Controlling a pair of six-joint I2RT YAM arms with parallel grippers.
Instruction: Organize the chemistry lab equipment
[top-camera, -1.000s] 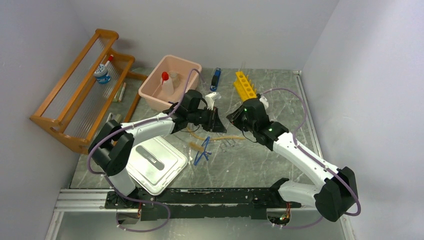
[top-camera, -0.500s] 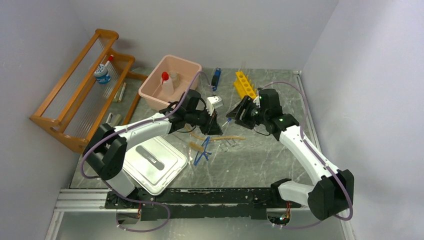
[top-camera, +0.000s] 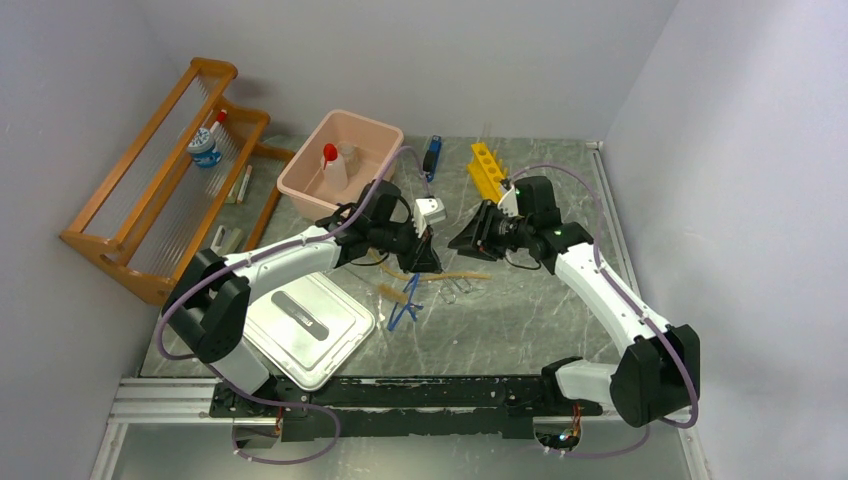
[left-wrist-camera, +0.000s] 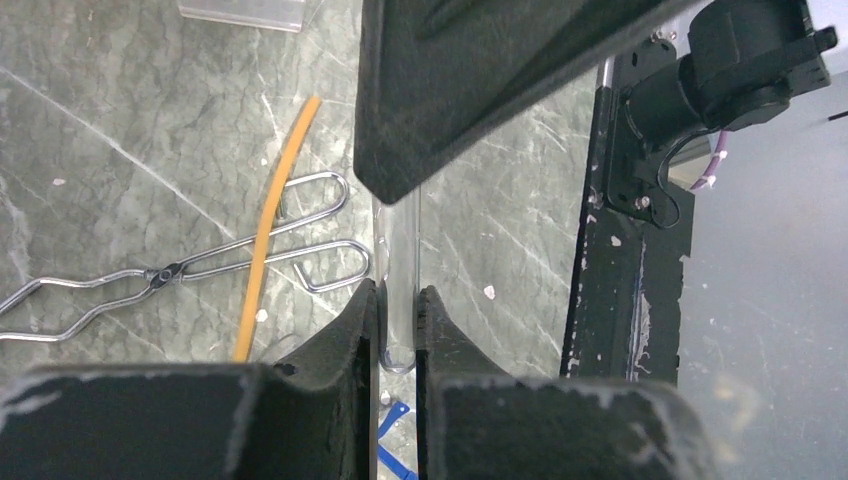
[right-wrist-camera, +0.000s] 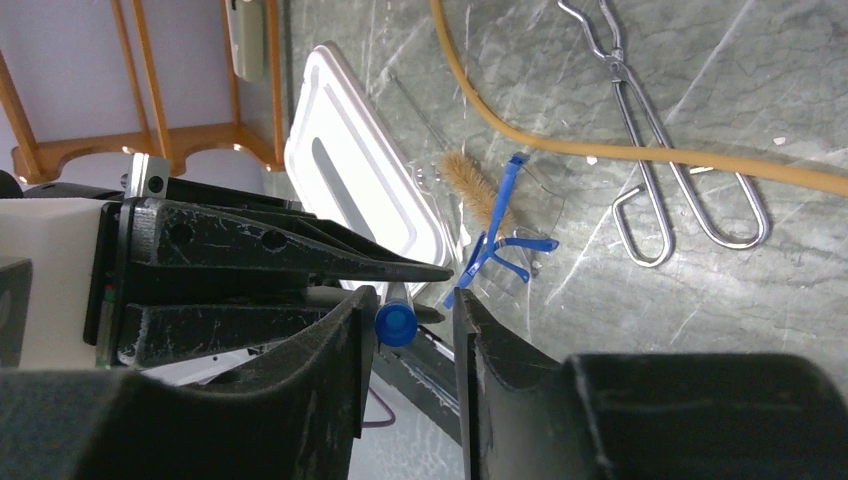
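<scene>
At the front, metal tongs (top-camera: 405, 303) and hose (top-camera: 455, 274) lie loose. Above them the left gripper (left-wrist-camera: 398, 300) clamps a clear tube (left-wrist-camera: 402, 250). The right gripper (right-wrist-camera: 412, 300) has turned to meet it, jaws apart around the tube's blue cap (right-wrist-camera: 398, 322), not yet squeezing: likely a handover toward the yellow rack (top-camera: 488, 168) behind.

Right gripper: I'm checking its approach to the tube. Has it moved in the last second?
Yes. The right gripper turned, its wrist now beside the yellow rack's near end.
</scene>
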